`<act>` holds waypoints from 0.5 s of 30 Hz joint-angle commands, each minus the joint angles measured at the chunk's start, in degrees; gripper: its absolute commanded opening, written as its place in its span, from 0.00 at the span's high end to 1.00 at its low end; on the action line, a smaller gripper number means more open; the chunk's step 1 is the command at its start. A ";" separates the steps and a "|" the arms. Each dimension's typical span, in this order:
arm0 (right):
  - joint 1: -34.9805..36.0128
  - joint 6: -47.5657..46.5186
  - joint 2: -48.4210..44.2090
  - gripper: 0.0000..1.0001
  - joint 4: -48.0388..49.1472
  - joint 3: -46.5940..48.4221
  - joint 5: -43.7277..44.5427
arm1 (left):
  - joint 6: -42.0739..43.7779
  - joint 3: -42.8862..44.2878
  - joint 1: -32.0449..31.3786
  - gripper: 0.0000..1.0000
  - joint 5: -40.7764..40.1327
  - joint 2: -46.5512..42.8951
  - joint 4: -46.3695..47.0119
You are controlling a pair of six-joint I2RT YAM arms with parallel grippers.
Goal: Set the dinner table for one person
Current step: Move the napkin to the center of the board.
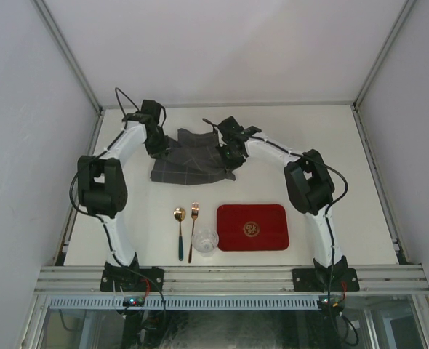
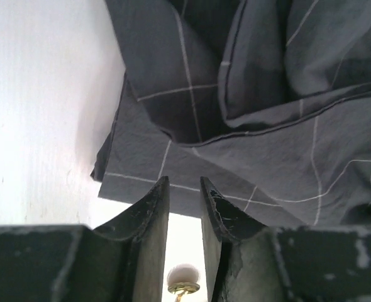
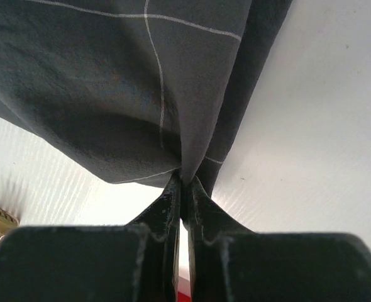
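Note:
The dark grey checked cloth (image 1: 193, 160) lies crumpled at the back middle of the off-white dinner table (image 1: 323, 134). My right gripper (image 1: 229, 157) is shut on a fold at the cloth's right edge; in the right wrist view the fabric (image 3: 110, 94) is pinched between the closed tips (image 3: 184, 181). My left gripper (image 1: 158, 149) is at the cloth's left edge. In the left wrist view its jaws (image 2: 184, 184) stand slightly apart with nothing between them, and the cloth (image 2: 236, 126) lies just beyond the tips.
A red tray (image 1: 252, 227) lies front right of centre. A gold spoon (image 1: 179, 233), a gold fork (image 1: 193, 229) and a clear glass (image 1: 205, 241) sit left of it. The spoon bowl (image 2: 184, 277) and the fork tines (image 3: 2, 223) show in the wrist views.

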 commanded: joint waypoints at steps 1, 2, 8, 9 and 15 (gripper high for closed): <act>0.20 0.59 -4.01 1.00 3.05 0.09 -0.69 | -0.30 7.39 0.27 0.66 2.43 3.37 -1.47; 0.16 0.61 -3.86 1.00 3.08 0.09 -0.78 | -0.42 8.32 0.24 0.64 3.21 3.91 -1.39; -0.02 0.52 -3.55 1.00 3.36 0.09 -0.89 | -0.78 10.02 -0.03 0.48 6.12 5.65 0.25; -0.07 0.60 -3.52 1.00 3.39 0.09 -0.88 | -0.71 10.75 -0.03 0.47 6.21 6.28 -0.04; -0.11 0.76 -3.75 1.00 3.36 0.09 -1.50 | 0.23 15.70 -0.03 0.39 5.10 10.14 -1.94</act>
